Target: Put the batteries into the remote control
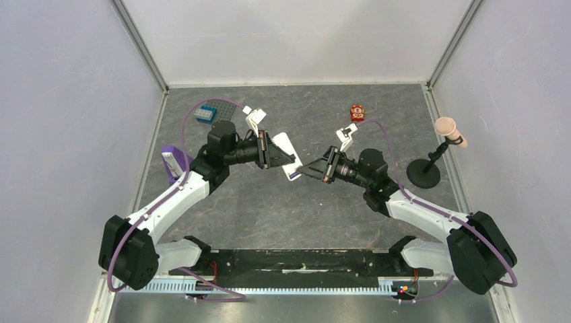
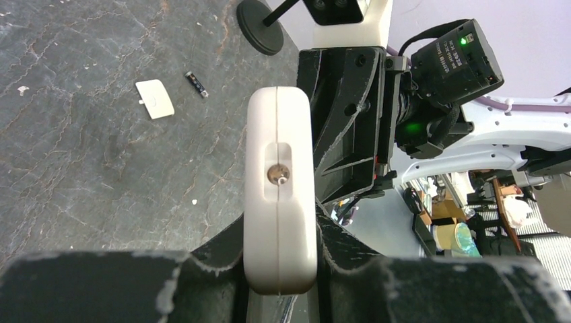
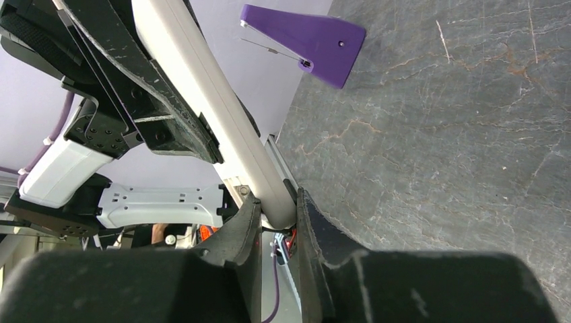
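Remote control (image 1: 285, 149) held midair, left fingers (image 2: 214, 259) clamped on it, right fingers (image 3: 318, 235) closed around its end

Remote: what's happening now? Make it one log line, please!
left gripper: holds remote | right gripper: grips its other end | battery: on table, not loaded

Robot lab cell: white walls (image 1: 296, 40), grey tabletop (image 1: 296, 215).

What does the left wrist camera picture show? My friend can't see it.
The left claw holds a white remote control edge-on, in the middle of the picture. On the grey table to its left lie a small white cover and one dark battery, with the right arm close on the right.
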